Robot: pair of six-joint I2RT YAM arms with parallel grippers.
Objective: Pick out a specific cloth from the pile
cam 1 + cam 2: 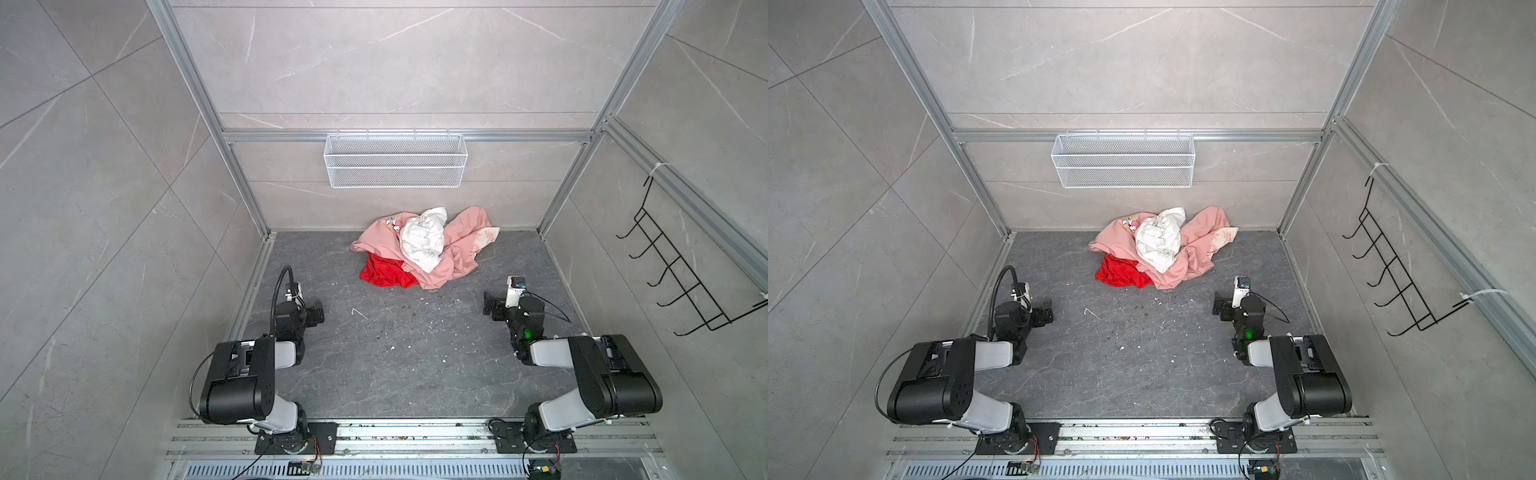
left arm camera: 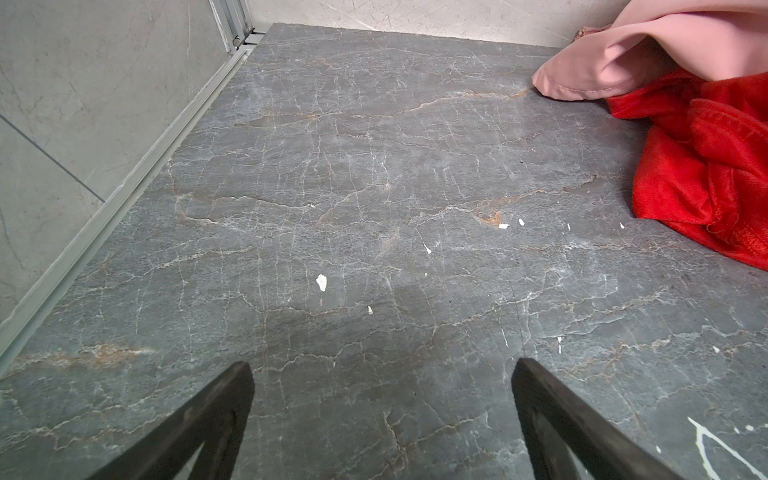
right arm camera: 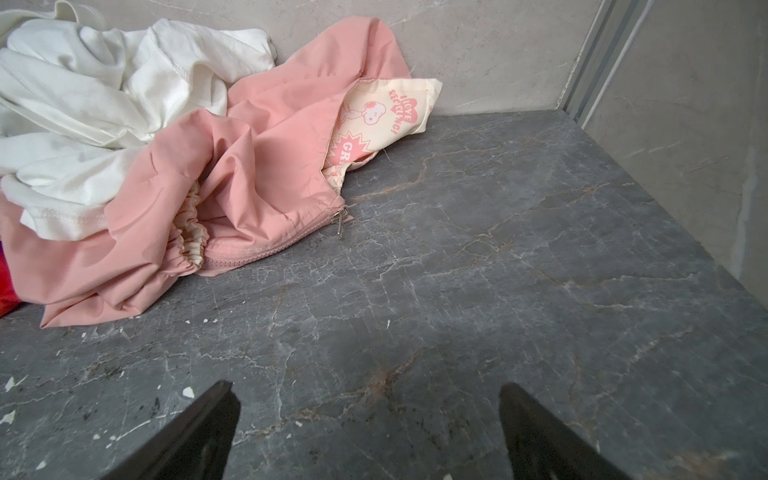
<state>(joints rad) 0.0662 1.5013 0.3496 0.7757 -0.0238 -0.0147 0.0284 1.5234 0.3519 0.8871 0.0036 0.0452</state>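
Observation:
The pile lies against the back wall. In it, a white cloth (image 1: 422,239) sits on top of a large salmon-pink garment (image 1: 455,253) with a cartoon print (image 3: 376,114). The bright red cloth (image 1: 384,272) (image 1: 1121,272) sticks out from under the pink garment at the pile's front left, and in the left wrist view the red cloth (image 2: 706,166) rests on the dark stone floor. My left gripper (image 1: 318,313) (image 2: 382,365) hovers open to the front left of the pile, holding nothing. My right gripper (image 1: 492,305) (image 3: 366,387) is open and holds nothing, front right of the pile.
A white wire basket (image 1: 395,160) hangs on the back wall above the pile. A black hook rack (image 1: 681,274) is fixed to the right wall. Aluminium frame rails (image 2: 124,187) border the floor. Small white flecks (image 1: 409,345) dot the floor between the arms.

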